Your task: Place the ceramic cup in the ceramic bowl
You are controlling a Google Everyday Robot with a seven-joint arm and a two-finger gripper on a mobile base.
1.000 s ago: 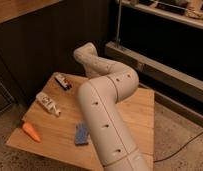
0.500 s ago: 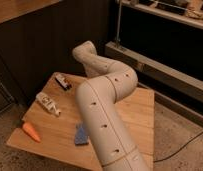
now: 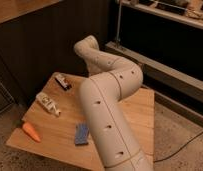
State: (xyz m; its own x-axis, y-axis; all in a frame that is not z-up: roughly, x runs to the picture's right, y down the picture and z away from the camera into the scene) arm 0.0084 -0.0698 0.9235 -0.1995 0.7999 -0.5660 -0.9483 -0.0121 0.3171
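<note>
Your tool is out of sight behind the arm (image 3: 107, 95), so you cannot tell its state, and cup and bowl are hidden too. On the tabletop (image 3: 140, 115) you see a sponge (image 3: 82, 134), carrot (image 3: 31, 131) and bottle (image 3: 48, 104).

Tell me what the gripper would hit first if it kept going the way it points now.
Cannot say: the gripper is not in view. The arm bends away toward the dark wall beyond the wooden table and hides its own end, so its heading is not shown.

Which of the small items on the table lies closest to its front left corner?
The orange carrot; the blue sponge lies further right. The gripper is hidden behind the arm.
</note>
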